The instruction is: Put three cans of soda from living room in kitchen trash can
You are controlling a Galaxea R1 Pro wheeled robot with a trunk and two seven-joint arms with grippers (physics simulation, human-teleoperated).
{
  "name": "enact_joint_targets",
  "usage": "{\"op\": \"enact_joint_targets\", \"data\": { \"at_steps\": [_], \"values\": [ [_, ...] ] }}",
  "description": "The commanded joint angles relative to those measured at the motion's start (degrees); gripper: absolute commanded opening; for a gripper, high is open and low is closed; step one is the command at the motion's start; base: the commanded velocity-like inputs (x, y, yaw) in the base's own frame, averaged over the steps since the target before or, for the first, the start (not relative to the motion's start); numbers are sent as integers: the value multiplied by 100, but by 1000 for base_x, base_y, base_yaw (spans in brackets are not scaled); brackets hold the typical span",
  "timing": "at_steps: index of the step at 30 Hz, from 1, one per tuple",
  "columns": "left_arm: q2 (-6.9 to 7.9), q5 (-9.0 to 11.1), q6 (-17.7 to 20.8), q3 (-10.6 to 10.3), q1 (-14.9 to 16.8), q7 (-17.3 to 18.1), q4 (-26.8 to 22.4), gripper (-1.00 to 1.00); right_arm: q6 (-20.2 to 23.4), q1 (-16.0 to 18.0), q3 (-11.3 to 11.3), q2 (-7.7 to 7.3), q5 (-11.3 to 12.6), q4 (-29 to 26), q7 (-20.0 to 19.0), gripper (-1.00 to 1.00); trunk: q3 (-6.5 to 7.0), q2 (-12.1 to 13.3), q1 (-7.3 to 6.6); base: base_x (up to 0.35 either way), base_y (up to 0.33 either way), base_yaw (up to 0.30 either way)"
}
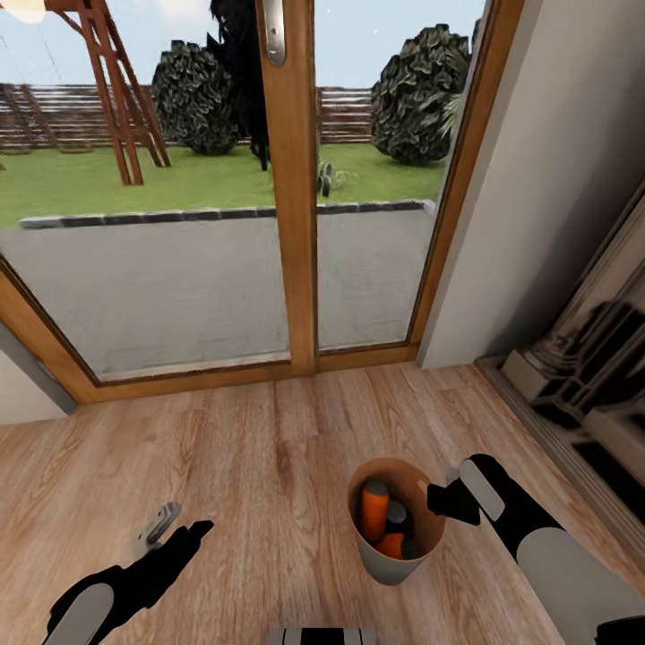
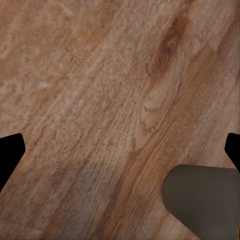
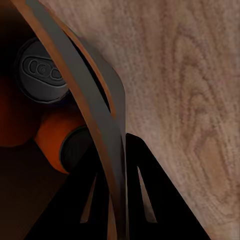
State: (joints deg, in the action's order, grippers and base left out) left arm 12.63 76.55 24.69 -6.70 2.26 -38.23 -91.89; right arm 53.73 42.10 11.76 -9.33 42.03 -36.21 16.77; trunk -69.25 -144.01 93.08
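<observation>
Head view: a small round tapered bucket, pale grey outside and tan inside (image 1: 397, 520), is seen above a warm, grainy wood-plank floor (image 1: 251, 466). Inside it three smooth drink-can cylinders are held: a bright orange can with a silvery top (image 1: 374, 511) standing tilted, a dark can (image 1: 398, 518) beside it, and a second orange can (image 1: 391, 545) lower down. The bucket's thin rim is pinched at its right side by the black right gripper (image 1: 441, 500). In the right wrist view the curved rim wall (image 3: 95, 115) is shown pressed between the two dark fingers (image 3: 150, 195), with an embossed grey can top (image 3: 42, 70) and orange can bodies (image 3: 55, 130) within. The black left gripper (image 1: 184, 528) is held low over the planks, its fingers spread apart and nothing between them. Beyond, a wood-framed glass door (image 1: 291, 179) is seen, with a lawn and dark shrubs behind it; a pale carved stone surround (image 1: 582, 376) is set at the right.
</observation>
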Motion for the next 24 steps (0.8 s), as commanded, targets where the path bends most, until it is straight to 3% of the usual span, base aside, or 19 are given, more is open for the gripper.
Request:
{"op": "enact_joint_targets", "data": {
  "at_steps": [1,8,14,18,20,23,24],
  "values": [
    [1,1,0,-4,3,-1,2,100,-29,-9,-9,34,55,12,-34,100,-2,2,3,0,0,0],
    [-19,-56,-13,-46,3,9,54,100,-29,-26,4,14,46,-263,-42,100,42,4,-2,0,0,0],
    [-24,-77,-33,-68,-5,-15,73,100,-12,-50,-7,-229,62,-829,-42,100,175,12,-17,0,0,0],
    [-19,-83,-39,-68,-6,-18,80,100,14,-112,-9,-265,67,-1016,-42,100,264,18,-28,0,0,0],
    [-22,-90,-42,-73,-6,-18,98,100,25,-309,-14,-303,66,-1443,-42,100,308,21,-33,0,0,0],
    [-36,-187,-25,-211,3,-18,157,100,29,-953,-23,-571,63,-2758,-37,100,375,25,-40,0,0,0],
    [-39,-229,-20,-249,13,-18,165,100,30,-1052,-25,-611,64,-2971,-36,100,397,26,-43,0,0,0]
  ]
}}
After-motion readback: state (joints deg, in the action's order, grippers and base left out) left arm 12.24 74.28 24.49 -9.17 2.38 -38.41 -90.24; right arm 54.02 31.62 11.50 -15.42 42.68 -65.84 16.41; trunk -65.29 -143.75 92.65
